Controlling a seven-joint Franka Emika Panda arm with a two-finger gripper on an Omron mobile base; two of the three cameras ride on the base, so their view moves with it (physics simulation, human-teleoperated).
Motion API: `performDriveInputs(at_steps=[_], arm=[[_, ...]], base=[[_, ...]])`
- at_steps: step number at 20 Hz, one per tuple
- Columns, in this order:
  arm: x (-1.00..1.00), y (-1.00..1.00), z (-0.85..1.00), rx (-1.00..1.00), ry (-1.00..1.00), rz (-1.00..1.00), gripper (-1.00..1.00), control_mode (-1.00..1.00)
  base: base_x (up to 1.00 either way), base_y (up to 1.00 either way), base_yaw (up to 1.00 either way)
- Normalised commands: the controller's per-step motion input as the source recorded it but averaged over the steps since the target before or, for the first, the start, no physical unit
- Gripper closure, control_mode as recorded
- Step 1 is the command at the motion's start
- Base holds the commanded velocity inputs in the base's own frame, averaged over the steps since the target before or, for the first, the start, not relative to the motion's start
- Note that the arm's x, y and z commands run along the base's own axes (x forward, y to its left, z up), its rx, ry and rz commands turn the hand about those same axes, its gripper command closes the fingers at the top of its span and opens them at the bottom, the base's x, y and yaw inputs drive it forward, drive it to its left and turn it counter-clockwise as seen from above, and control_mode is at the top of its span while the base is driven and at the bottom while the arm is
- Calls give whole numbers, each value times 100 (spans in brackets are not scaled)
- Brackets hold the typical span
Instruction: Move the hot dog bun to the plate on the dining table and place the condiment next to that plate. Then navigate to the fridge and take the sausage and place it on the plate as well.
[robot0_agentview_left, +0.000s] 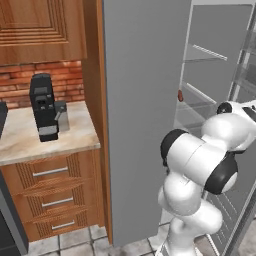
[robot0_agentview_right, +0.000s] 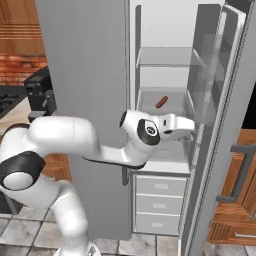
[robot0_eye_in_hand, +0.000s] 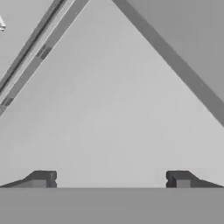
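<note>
Right base view shows the sausage (robot0_agentview_right: 161, 102) lying on a pale shelf (robot0_agentview_right: 150, 95) inside the open fridge (robot0_agentview_right: 165, 65), toward the shelf's middle, slanted. The gripper (robot0_agentview_right: 189, 126) sits lower, near the shelf's front edge and off toward the door side, well apart from the sausage. In the hand view the finger tips (robot0_eye_in_hand: 41, 178) stand wide with nothing between them, so the jaws are open and empty. The fridge step looks in hand: opening the door wider. Next the hand likely must swing outward and lower, opening the door wider.
</note>
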Motion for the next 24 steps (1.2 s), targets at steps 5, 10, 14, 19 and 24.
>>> performDriveInputs(at_steps=[5,10,14,19,24], arm=[[51,-98,-48,0,17,-18,-100,-100],[-56,32,-30,-3,-1,-2,-100,-100],[-99,100,12,-6,-5,0,-100,-100],[-72,100,89,-1,-2,4,-100,-100],[-31,100,100,10,0,9,-100,-100]], base=[[0,0,0],[0,0,0],[0,0,0],[0,0,0],[0,0,0]])
